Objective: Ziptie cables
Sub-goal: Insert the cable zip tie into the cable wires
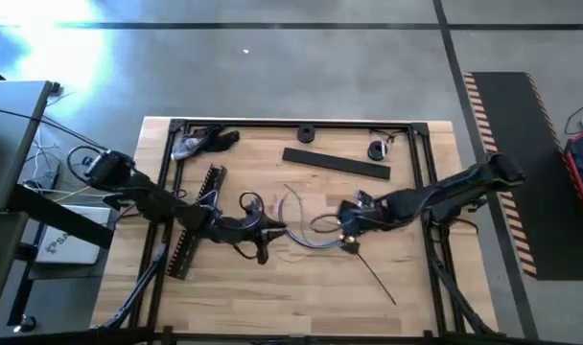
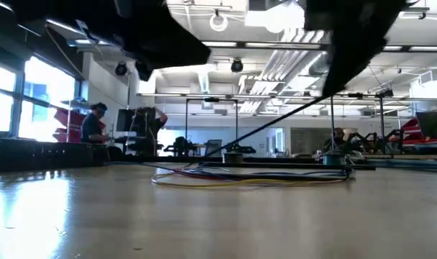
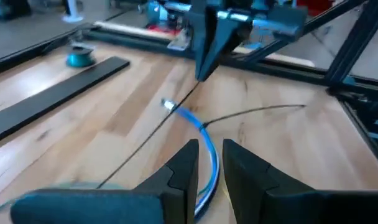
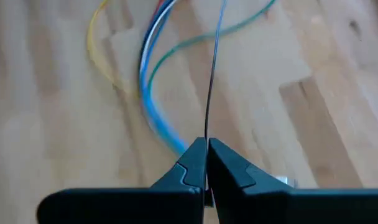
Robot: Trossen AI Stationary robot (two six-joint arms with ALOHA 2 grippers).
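The cables (image 1: 306,228) lie as loose curved strands on the middle of the wooden table, blue, white, yellow and green in the right wrist view (image 4: 153,93). My left gripper (image 1: 272,228) comes in from the left, low over the table, and is open above blue and white strands (image 3: 207,155). My right gripper (image 1: 347,238) reaches in from the right, beside the cables, and is shut on a thin black zip tie (image 4: 209,81). In the high view a thin black line (image 1: 376,278) runs from that gripper toward the near edge. My left gripper has the blue and white strands (image 3: 206,177) beneath its two open fingers, coming nearly level from the table's left. The strands curve away ahead over the wood and their free end (image 3: 168,104) rests on the table. My right gripper pinches the zip tie (image 4: 207,132) between its two fingertips. The tie runs straight on ahead of the fingers, over the cables. In the low view the tie (image 2: 269,126) slants from the raised gripper down to the table.
A flat black strip (image 1: 335,165) lies at the far side, a slotted black strip (image 1: 196,222) on the left beside my left arm. A black ring (image 1: 306,133), a small round part (image 1: 376,149) and a tool (image 1: 200,144) sit along the far edge. A black frame (image 1: 421,158) borders the table.
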